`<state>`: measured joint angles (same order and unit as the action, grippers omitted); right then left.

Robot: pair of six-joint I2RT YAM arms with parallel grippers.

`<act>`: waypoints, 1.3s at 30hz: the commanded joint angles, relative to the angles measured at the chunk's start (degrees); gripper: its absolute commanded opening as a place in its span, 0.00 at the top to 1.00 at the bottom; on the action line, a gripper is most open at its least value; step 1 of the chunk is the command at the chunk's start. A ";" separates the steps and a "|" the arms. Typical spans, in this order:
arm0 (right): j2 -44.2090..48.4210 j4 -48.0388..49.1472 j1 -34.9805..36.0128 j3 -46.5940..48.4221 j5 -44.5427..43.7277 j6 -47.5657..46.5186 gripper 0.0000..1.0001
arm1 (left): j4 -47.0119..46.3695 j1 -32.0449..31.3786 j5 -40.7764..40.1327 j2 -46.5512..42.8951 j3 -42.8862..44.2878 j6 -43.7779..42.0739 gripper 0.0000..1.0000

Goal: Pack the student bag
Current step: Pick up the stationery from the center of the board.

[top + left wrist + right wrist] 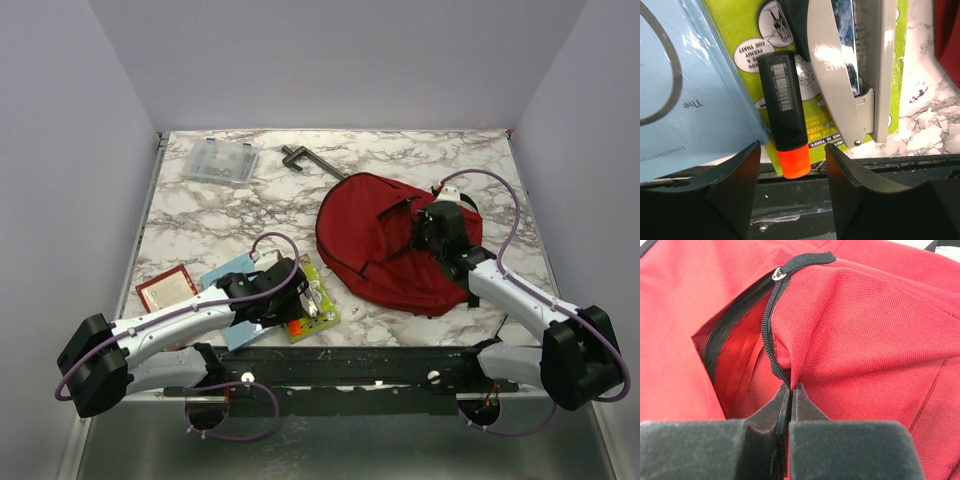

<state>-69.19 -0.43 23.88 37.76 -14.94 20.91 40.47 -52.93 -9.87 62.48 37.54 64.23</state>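
Large red fabric student bag (375, 245), flat on the right half of a white, grey-veined marble table (250, 215). Long axis slanting from far left to near right, black straps toward its far right side, zip pocket gaping. Clamped on the fabric edge beside the dark zipper, fingers pressed together: right gripper (790, 390). Left of the bag, left gripper (792, 147), jaws spread wide either side of a black marker with an orange end (787, 115), beside a grey stapler (850, 65). Pale lavender walls on three sides.
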 commanded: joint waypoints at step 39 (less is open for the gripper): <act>0.48 1.92 -0.02 -0.42 7.46 0.11 0.99 | 13.50 -5.34 -8.06 -2.37 10.56 1.58 0.75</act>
<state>-67.88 0.30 23.88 37.12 -10.76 20.91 49.95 -57.89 -12.27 64.14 43.62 71.57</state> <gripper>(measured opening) 0.013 0.330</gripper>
